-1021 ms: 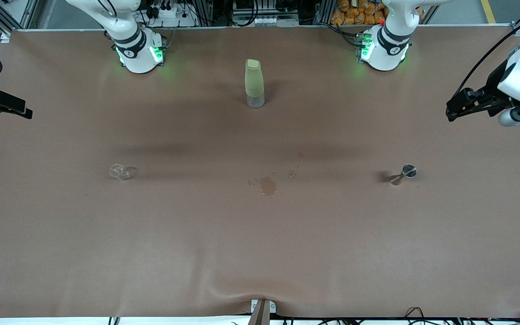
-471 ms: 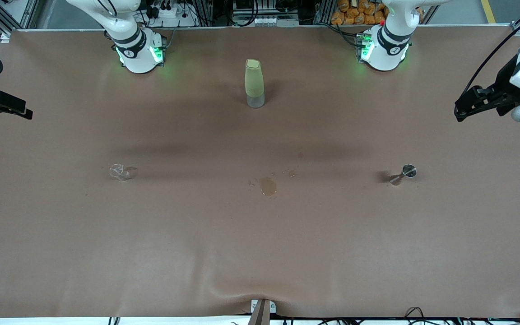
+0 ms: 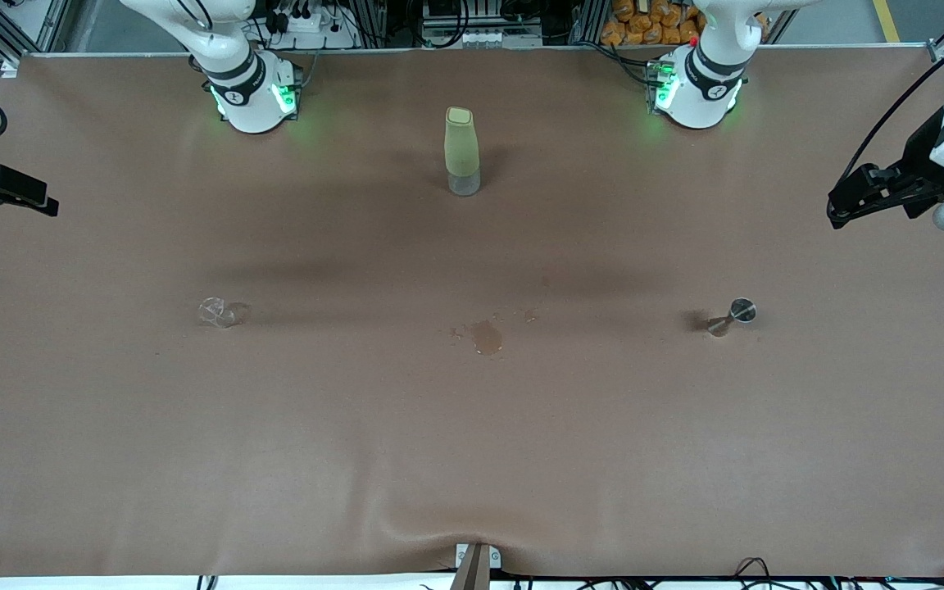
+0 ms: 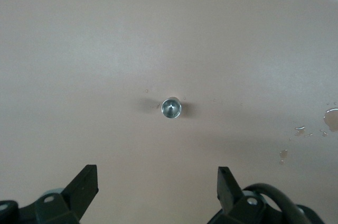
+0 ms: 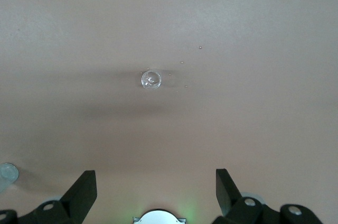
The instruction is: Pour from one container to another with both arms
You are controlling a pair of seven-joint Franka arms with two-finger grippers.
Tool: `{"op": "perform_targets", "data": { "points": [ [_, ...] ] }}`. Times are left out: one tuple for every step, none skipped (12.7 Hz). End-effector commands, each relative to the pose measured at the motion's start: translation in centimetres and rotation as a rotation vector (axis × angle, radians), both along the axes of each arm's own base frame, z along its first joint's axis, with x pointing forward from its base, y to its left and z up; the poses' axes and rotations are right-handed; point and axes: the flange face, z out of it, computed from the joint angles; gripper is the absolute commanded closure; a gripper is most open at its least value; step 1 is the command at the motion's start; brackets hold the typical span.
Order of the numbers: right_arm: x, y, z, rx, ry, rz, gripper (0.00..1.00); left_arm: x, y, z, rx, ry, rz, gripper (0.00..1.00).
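Note:
The tiny clear glass cup (image 3: 222,312) stands on the brown table toward the right arm's end; in the right wrist view the glass cup (image 5: 151,79) sits well away from the fingers. The small silvery jigger (image 3: 732,315) stands toward the left arm's end; the left wrist view looks down on the jigger (image 4: 171,108). My left gripper (image 3: 838,213) hangs high over that end of the table, open and empty, as the left gripper (image 4: 157,182) shows. My right gripper (image 3: 46,203) waits over its own end of the table; the right gripper (image 5: 156,184) is open and empty.
A tall pale-green bottle (image 3: 462,152) with a clear base stands mid-table, close to the arms' bases. A small wet spill (image 3: 487,336) with droplets lies between cup and jigger; the spill (image 4: 331,118) shows in the left wrist view. The right arm's base (image 5: 158,217) shows between its fingers.
My left gripper has drawn back toward the left arm's end of the table, away from the middle. The right arm, cup, jigger and bottle have not moved.

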Motion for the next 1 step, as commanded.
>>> {"op": "perform_targets", "data": {
  "points": [
    [-0.77, 0.1, 0.31, -0.023, -0.004, -0.008, 0.0, 0.04, -0.1, 0.07, 0.003, 0.017, -0.02, 0.0]
  ]
}}
